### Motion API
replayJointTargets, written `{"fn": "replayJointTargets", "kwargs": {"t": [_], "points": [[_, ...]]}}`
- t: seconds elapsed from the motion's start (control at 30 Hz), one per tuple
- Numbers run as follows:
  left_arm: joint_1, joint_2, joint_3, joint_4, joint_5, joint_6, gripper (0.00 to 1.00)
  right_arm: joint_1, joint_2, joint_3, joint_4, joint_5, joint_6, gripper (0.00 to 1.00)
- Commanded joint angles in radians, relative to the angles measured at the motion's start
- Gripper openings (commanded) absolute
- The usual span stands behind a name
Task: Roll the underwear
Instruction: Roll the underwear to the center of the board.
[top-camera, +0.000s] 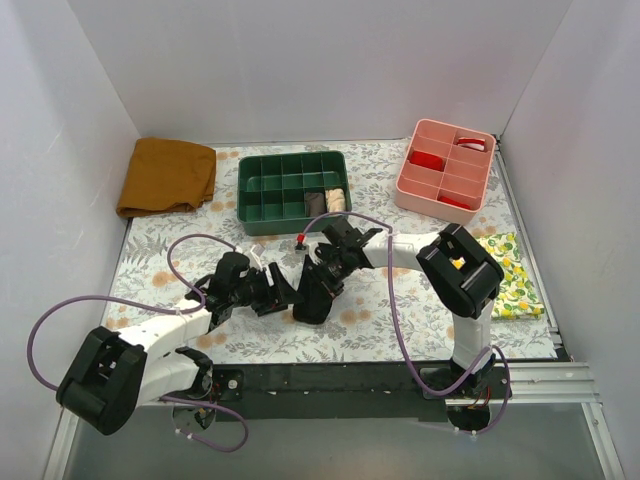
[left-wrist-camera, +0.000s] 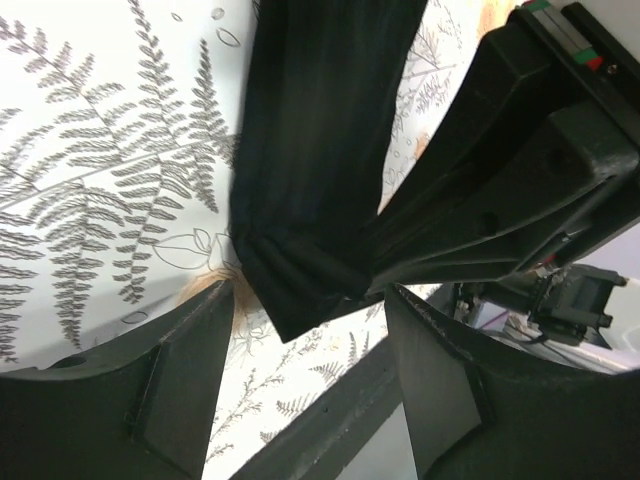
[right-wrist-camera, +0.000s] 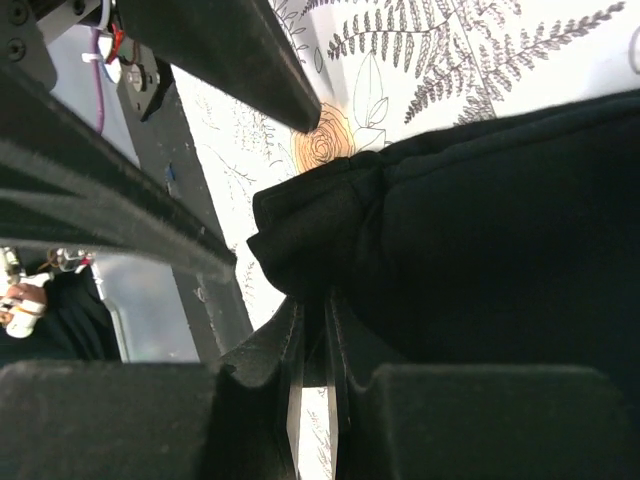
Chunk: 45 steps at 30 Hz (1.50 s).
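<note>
The black underwear (top-camera: 314, 293) lies folded into a narrow strip on the fern-print mat, in the middle near the front. My right gripper (top-camera: 322, 272) is shut on its bunched near edge (right-wrist-camera: 300, 235); the fabric runs between the closed fingers. My left gripper (top-camera: 283, 290) is open just left of the strip, its fingers (left-wrist-camera: 180, 370) spread wide with the folded corner of the underwear (left-wrist-camera: 300, 290) just beyond them, not held. No grey label shows.
A green divided tray (top-camera: 292, 190) with two rolled items stands behind. A pink divided tray (top-camera: 446, 165) is at back right. A mustard-brown cloth (top-camera: 166, 176) lies at back left, a lemon-print cloth (top-camera: 510, 274) at right. The black front rail (top-camera: 330, 377) is close.
</note>
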<state>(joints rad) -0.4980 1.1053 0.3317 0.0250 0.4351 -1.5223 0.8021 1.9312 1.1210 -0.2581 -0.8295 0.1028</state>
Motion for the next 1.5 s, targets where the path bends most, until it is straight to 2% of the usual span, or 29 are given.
{"fn": "replayJointTargets", "kwargs": {"t": [0.0, 0.27, 0.47, 0.9, 1.23, 1.47], "points": [[-0.004, -0.027, -0.014, 0.006, -0.07, 0.024, 0.61, -0.027, 0.022, 0.02, -0.021, -0.026, 0.003, 0.13], [-0.002, -0.114, -0.011, -0.069, -0.114, 0.04, 0.61, -0.037, 0.049, 0.02, -0.01, -0.152, 0.021, 0.1], [-0.002, -0.108, -0.054, -0.031, -0.082, 0.031, 0.62, -0.04, 0.095, 0.029, 0.007, -0.217, 0.072, 0.1], [-0.007, -0.032, -0.076, 0.153, -0.006, 0.037, 0.62, -0.05, 0.107, 0.071, -0.018, -0.175, 0.063, 0.1], [-0.008, -0.13, -0.152, 0.222, 0.039, 0.027, 0.61, -0.055, 0.124, 0.1, -0.052, -0.14, 0.044, 0.11], [-0.008, -0.043, -0.174, 0.315, 0.025, 0.036, 0.59, -0.061, 0.121, 0.114, -0.058, -0.14, 0.038, 0.11]]}}
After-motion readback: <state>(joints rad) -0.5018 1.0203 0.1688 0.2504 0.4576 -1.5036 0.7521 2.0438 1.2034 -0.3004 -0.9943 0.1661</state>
